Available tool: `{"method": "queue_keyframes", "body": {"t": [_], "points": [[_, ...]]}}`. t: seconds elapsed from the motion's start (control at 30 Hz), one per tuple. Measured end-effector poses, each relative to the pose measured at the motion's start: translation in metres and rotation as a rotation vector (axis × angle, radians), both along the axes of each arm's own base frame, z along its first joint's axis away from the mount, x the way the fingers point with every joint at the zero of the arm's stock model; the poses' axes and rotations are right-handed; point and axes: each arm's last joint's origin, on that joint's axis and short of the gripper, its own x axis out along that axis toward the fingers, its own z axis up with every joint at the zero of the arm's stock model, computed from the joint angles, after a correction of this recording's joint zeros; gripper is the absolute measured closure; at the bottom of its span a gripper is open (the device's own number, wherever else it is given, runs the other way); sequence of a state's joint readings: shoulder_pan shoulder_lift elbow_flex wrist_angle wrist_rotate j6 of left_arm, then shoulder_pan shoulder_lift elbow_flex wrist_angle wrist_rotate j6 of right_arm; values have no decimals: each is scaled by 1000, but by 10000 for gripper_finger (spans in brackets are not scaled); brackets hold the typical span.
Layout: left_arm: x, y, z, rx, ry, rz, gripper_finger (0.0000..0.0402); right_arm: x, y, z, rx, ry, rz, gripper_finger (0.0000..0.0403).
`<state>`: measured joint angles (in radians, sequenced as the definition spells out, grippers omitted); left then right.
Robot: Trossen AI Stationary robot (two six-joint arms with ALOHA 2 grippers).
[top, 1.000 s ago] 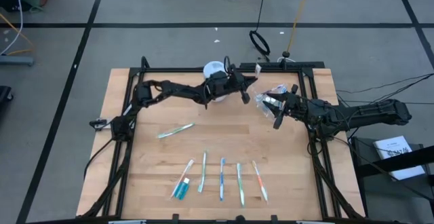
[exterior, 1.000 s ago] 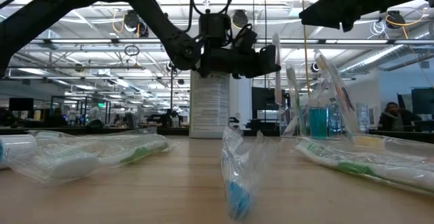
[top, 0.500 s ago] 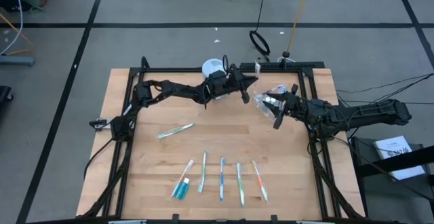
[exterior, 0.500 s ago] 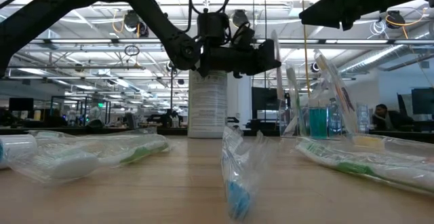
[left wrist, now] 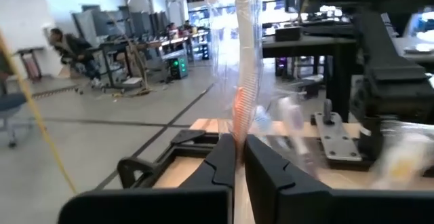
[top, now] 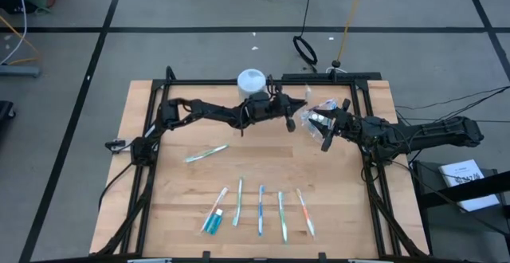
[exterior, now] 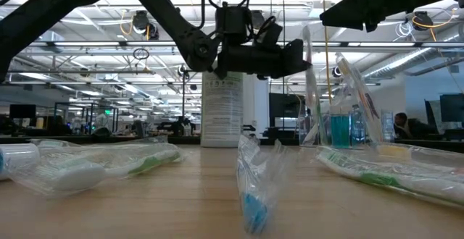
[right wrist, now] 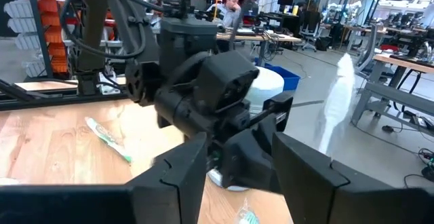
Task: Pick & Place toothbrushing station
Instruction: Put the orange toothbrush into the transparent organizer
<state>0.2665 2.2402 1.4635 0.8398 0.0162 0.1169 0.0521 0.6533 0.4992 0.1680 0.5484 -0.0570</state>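
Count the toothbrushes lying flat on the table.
6. One lies alone left of centre. Five sit in a front row. More stand in the clear cup; those are not counted and partly hidden.

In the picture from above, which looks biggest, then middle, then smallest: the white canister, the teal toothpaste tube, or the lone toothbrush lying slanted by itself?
1. Lone toothbrush: longest of the three.
2. White canister: clearly bigger than the tube.
3. Teal toothpaste tube. The canister's round top and part of its side show from above.
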Motion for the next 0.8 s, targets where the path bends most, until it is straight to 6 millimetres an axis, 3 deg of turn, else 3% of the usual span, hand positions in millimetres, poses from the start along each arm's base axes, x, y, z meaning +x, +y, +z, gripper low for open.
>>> {"method": "queue_keyframes", "body": {"t": [0.27,0.5,0.8], "points": [[-7,22,-3,-114,1,4,392,0,0,0,0,0,0,245],[-5,17,4,-26,-44,-25,386,0,0,0,0,-1,0,245],[-6,19,0,-74,-11,-21,393,0,0,0,0,0,0,245]]}}
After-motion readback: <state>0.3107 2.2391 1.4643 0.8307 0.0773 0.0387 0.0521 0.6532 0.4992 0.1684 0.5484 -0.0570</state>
